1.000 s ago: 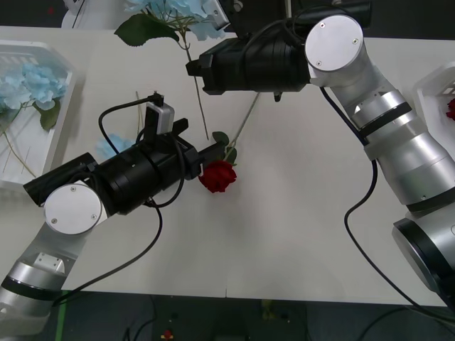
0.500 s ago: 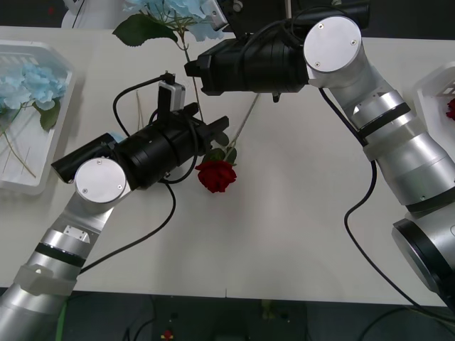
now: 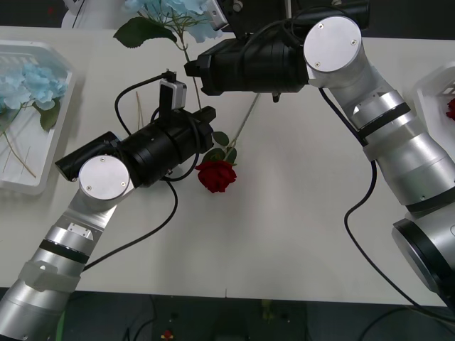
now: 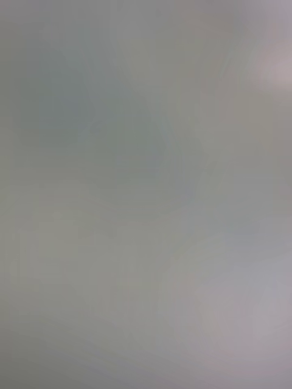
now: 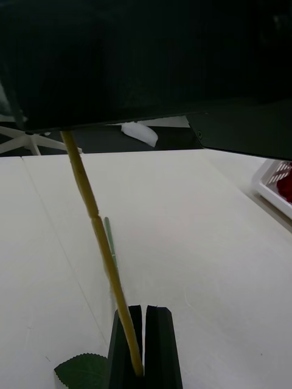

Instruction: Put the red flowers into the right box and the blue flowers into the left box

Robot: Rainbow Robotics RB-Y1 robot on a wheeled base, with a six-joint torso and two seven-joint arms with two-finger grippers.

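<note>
Stem (image 5: 100, 243) of a blue flower (image 3: 217, 175) is seen clamped between the black fingers (image 5: 159, 346) of the left gripper (image 5: 143, 346) in the left wrist view, w/ the fingers pressed together on it just above a green leaf (image 5: 82, 372). In the front view the rose head is found on the white table (image 3: 298, 213) near its middle, right beside the front of the left arm, w/ the thin stem running up and away toward the right arm's black wrist (image 3: 249, 67). The left gripper (image 3: 207, 135) is placed just above the rose head, by its leaves. The right arm is stretched across the table beyond the rose, w/ its wrist above the stem's far end; the right gripper is together, though the right wrist view is a grey blur. The blue flower (image 3: 174, 14) w/ a big leaf is seen at the table's far edge, beyond the rose and to its left. The left box (image 3: 60, 128) is set well left of the rose, w/ blue flowers (image 3: 32, 85) lying in it. The right box (image 3: 430, 92) is cut off at the edge well right of the rose, w/ a bit of red (image 3: 451, 108) inside; it is also caught in the left wrist view (image 5: 274, 182).
</note>
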